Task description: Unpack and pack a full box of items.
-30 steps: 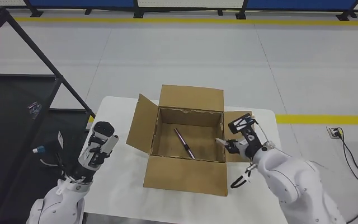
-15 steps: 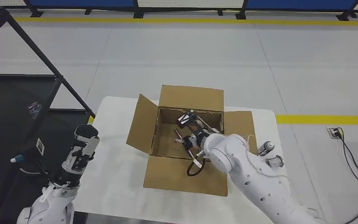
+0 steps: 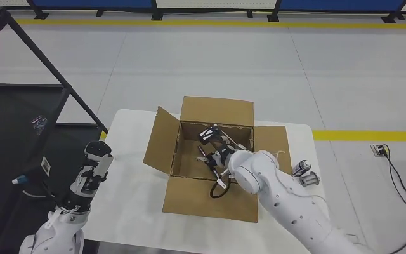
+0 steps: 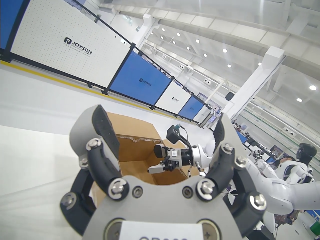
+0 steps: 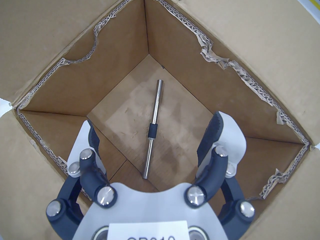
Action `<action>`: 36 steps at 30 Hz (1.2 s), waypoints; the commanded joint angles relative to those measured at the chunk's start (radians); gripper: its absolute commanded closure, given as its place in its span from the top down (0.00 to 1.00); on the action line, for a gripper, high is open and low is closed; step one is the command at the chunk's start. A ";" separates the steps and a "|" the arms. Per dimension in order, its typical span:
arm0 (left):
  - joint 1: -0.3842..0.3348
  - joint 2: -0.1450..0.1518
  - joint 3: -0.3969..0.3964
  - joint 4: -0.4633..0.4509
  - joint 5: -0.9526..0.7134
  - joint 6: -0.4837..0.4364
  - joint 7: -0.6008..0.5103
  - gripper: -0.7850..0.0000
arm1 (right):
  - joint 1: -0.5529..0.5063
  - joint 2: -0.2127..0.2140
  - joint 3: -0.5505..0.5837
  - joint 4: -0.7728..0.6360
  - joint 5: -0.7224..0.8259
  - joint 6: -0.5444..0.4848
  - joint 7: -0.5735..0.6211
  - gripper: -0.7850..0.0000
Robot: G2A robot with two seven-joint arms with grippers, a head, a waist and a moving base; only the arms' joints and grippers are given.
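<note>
The white table [image 3: 133, 190] bears an open cardboard box [image 3: 209, 200], dark can [image 3: 301, 167] and grey cylinder [image 3: 309, 180].

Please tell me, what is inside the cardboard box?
One metal rod with a dark band lies on the floor of the cardboard box, below the open right gripper. Its body covers part of the floor.

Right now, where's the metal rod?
The rod lies flat on the floor of the open cardboard box, near its middle, directly under the open right gripper in the right wrist view.
</note>
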 commanded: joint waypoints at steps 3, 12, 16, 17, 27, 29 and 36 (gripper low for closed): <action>0.000 0.000 0.000 0.000 0.000 0.000 0.000 1.00 | 0.017 -0.017 -0.021 0.062 0.027 -0.001 0.008 1.00; 0.017 0.002 -0.009 -0.003 0.008 0.041 0.049 1.00 | 0.219 -0.139 -0.143 0.439 0.231 -0.007 0.139 0.83; 0.020 0.003 -0.010 -0.004 0.009 0.044 0.055 1.00 | 0.274 -0.203 -0.207 0.583 0.265 -0.009 0.141 0.48; 0.020 0.003 -0.010 -0.004 0.009 0.044 0.055 1.00 | 0.283 -0.219 -0.219 0.614 0.273 -0.012 0.137 0.46; 0.020 0.003 -0.010 -0.004 0.009 0.044 0.055 1.00 | 0.349 -0.352 -0.293 0.871 0.324 -0.012 0.119 0.42; 0.020 0.003 -0.010 -0.004 0.009 0.044 0.055 1.00 | 0.356 -0.373 -0.298 0.907 0.332 -0.011 0.117 0.42; 0.020 0.003 -0.010 -0.004 0.009 0.044 0.055 1.00 | 0.376 -0.430 -0.307 1.016 0.337 -0.003 0.088 0.40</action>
